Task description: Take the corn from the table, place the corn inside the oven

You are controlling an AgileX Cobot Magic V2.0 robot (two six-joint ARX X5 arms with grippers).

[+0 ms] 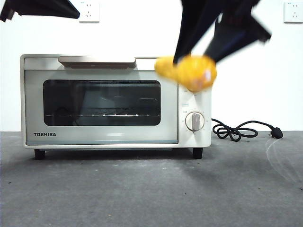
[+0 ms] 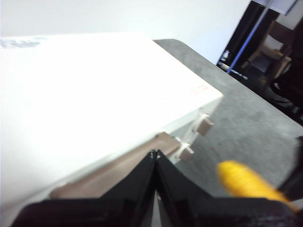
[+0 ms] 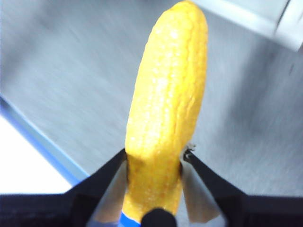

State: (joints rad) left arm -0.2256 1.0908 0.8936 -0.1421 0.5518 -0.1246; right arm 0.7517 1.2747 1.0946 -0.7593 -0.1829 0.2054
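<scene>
My right gripper (image 3: 154, 158) is shut on the corn (image 3: 165, 104), a glossy yellow cob held by its lower end. In the front view the corn (image 1: 187, 72) hangs in the air in front of the oven's upper right corner, gripped by the dark right gripper (image 1: 199, 59) coming down from above. The cream-white oven (image 1: 102, 101) stands on the table (image 1: 151, 189) with its door closed. My left gripper (image 2: 155, 153) is shut with nothing in it, just above the oven's beige handle (image 2: 113, 172); the corn (image 2: 248, 179) shows beside it. The left arm shows at the front view's top left.
A black cord with plug (image 1: 246, 130) lies on the table to the right of the oven. Two knobs (image 1: 194, 121) sit on the oven's right panel. White wall sockets (image 1: 89, 11) are on the wall behind.
</scene>
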